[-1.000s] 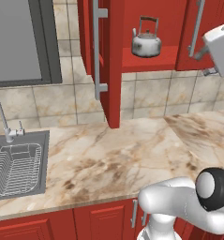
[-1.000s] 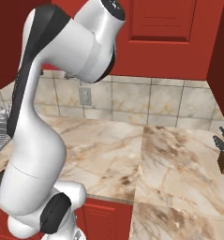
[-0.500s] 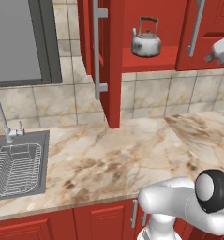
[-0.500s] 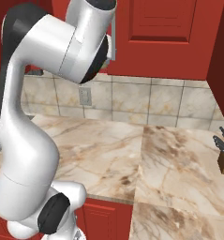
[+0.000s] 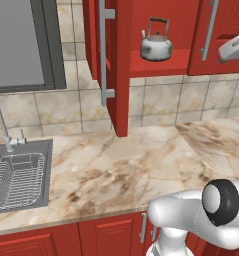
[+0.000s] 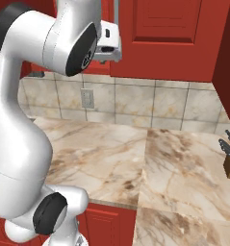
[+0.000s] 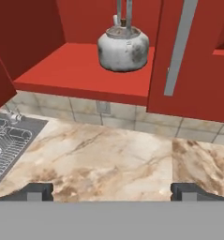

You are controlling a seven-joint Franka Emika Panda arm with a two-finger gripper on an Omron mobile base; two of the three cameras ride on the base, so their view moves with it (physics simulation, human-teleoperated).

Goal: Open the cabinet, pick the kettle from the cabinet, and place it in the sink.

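Facing the kettle (image 7: 123, 48), fingers (image 7: 36, 191) spread, hand raised.

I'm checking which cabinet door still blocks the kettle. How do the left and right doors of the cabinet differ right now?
The left door is swung out, edge-on to the left base camera, while the right door sits shut against the cabinet front. The left door leaves the shelf and kettle exposed; the right door covers its half. Both are red with a long vertical silver bar handle.
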